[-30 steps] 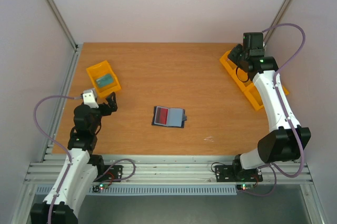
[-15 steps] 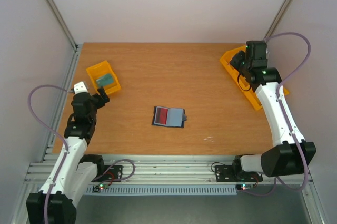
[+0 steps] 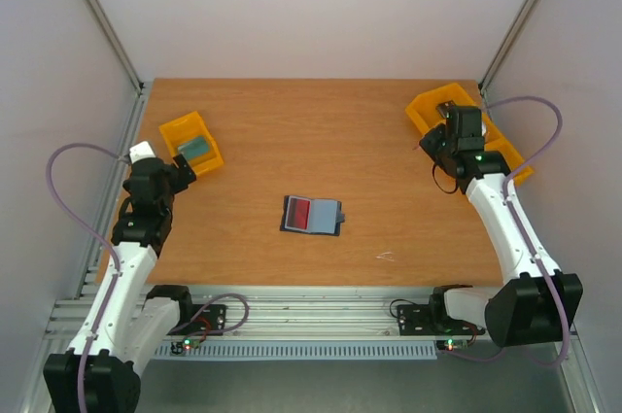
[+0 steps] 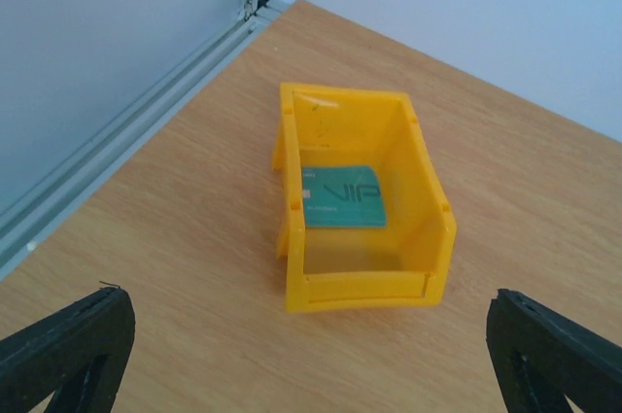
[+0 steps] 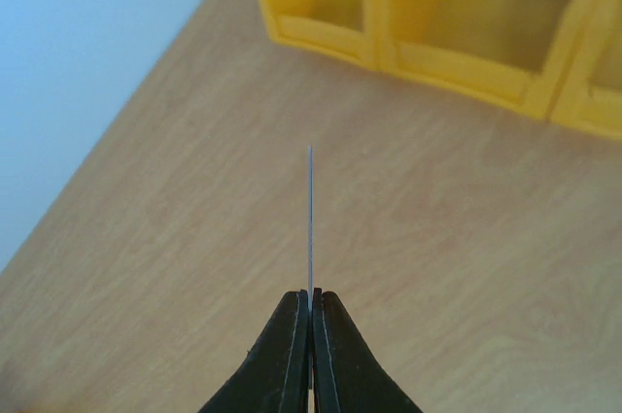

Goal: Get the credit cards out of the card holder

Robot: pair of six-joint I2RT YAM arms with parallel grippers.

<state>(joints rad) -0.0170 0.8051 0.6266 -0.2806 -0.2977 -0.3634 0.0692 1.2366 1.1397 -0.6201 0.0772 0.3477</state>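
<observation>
Your right fingers, clamped on a thin card, have dropped beside the yellow bins. Your left fingers, wide apart, have backed off the teal card's bin. The card holder lies open on the tabletop, red card inside.

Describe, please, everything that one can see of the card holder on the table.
The card holder is a small dark navy wallet, lying open and flat near the middle of the wooden table. Its left inner half shows red, its right half a paler grey-blue sleeve, and a small tab juts from the right edge. Nothing but the table touches it.
</observation>
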